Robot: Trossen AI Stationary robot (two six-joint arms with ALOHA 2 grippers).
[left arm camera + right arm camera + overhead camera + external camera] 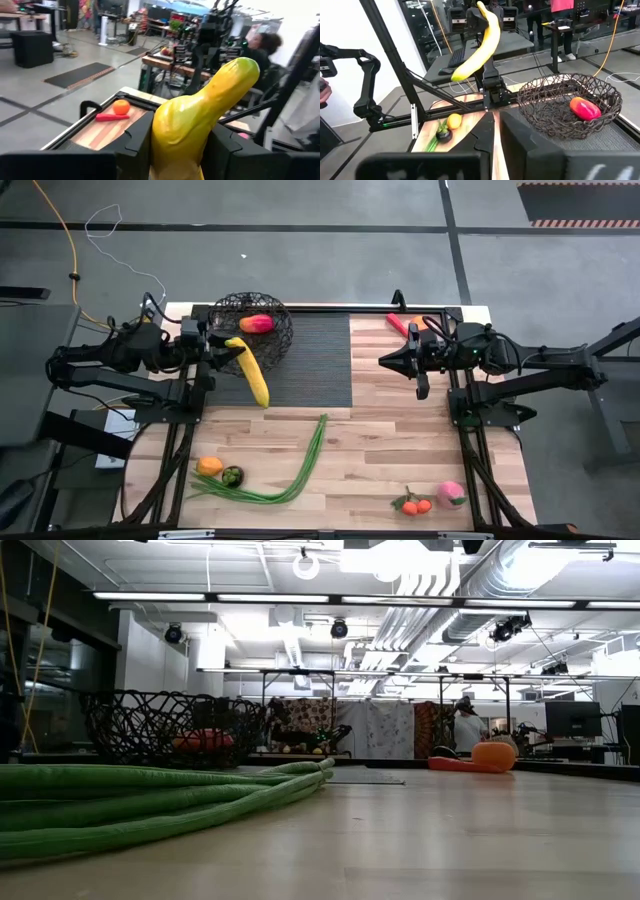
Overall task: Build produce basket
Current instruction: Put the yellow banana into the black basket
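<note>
Wooden tabletop with a dark mat at its far middle: the left gripper [222, 352] is clamped on the yellow banana [253, 370], held up by one end beside the basket [235, 310], its long axis running from the fingers toward the table's near side. One red-pink fruit [257, 323] lies in the basket. The right gripper [392, 360] hangs clenched and empty on the right. Near edge: one bundle of green stalks [300, 470].

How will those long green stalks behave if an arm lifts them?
Probably floppy: the green stalks lie in a loose curve across the table, so the ends would likely droop. They look thin and bundled, so some strands may slip out of a pinch.
</note>
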